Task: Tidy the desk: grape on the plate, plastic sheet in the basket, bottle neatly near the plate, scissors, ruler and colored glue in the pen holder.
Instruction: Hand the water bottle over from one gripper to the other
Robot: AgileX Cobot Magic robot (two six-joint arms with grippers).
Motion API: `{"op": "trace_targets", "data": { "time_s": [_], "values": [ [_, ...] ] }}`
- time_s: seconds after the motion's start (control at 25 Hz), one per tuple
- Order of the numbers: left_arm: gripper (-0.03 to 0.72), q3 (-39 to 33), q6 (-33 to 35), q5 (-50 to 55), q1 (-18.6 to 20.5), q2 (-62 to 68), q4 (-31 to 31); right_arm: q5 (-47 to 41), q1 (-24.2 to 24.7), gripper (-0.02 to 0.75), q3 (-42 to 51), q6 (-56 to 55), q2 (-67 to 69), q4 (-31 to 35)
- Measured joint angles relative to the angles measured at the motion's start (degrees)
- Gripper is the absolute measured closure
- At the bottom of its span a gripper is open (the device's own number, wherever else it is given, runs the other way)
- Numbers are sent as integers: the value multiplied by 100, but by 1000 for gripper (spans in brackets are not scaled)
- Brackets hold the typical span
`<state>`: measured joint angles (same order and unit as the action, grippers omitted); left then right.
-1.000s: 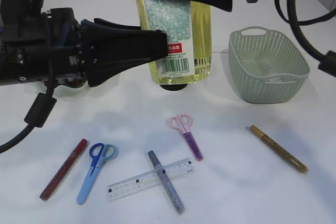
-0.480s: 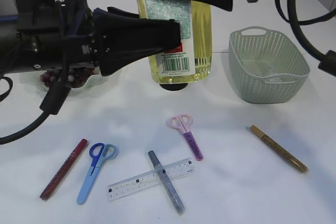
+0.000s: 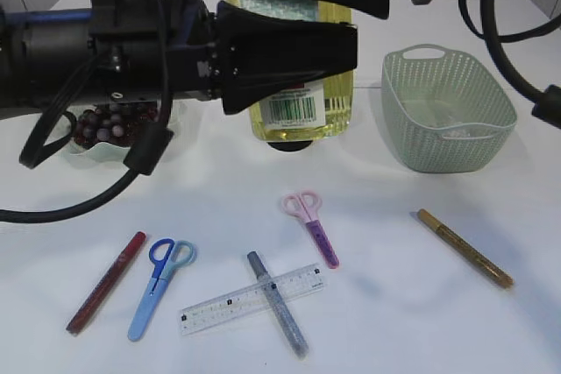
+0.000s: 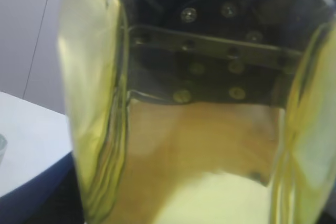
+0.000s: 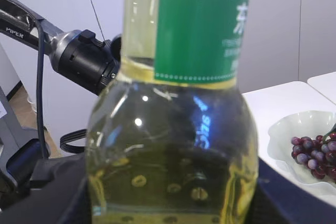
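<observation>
left gripper (image 3: 337,50): reaches in from the left, fingers around the bottle (image 3: 298,85), state unclear | right gripper: tips hidden, holding bottle higher up | bottle: upright over table | grapes (image 3: 110,124): on plate (image 3: 88,150), behind left arm

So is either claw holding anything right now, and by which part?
Both claws are at the bottle: left claw around its lower body, the right higher up. The right is clamped on it; whether the left is clamped shut cannot be told.
</observation>
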<state>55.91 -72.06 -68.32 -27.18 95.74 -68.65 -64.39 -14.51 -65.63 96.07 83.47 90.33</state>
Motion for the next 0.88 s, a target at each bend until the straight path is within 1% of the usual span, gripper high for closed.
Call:
{"op": "trace_targets", "data": {
  "time_s": [0.24, 0.32, 0.44, 0.88],
  "values": [
    [43, 89, -77, -60, -4, 108, -108, 40, 0, 276, 0, 0, 0, 0],
    [68, 89, -77, -60, -4, 108, -148, 49, 0, 276, 0, 0, 0, 0],
    [129, 89, -77, -107, -4, 108, -156, 66, 0, 276, 0, 0, 0, 0],
    [204, 102, -77, -132, -4, 108, -156, 66, 0, 276, 0, -10, 0, -10]
  ]
}}
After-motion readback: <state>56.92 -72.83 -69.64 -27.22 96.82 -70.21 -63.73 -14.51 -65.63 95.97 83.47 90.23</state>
